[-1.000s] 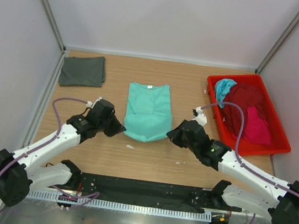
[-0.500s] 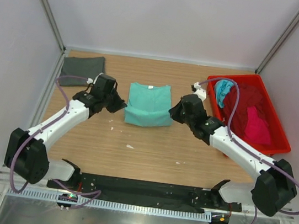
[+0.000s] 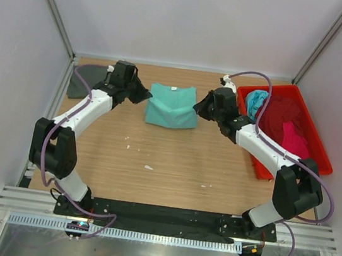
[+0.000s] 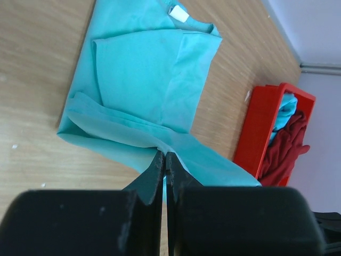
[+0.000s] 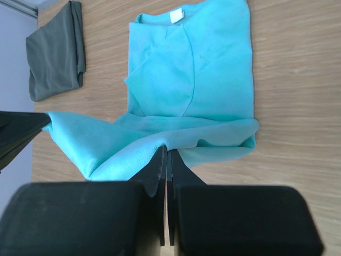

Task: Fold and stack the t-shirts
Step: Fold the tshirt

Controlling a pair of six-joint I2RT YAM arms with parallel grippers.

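There are five t-shirts: one mint green t-shirt [image 3: 171,106], one dark grey t-shirt [image 3: 80,86], one turquoise t-shirt [image 3: 255,102], one maroon t-shirt [image 3: 281,113] and one pink t-shirt [image 3: 295,140]. There is one red tray [image 3: 278,87] and one wooden table [image 3: 179,161]. There are two robot arms, the left arm [image 3: 84,112] and the right arm [image 3: 264,147]. There are two grippers, the left gripper [image 3: 146,98] and the right gripper [image 3: 196,109]. Three tiny white bits [image 3: 148,167] lie on the table.

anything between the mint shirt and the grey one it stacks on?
Nothing loose lies between the mint green shirt and the dark grey shirt; only the left gripper, shut on the hem, sits there.
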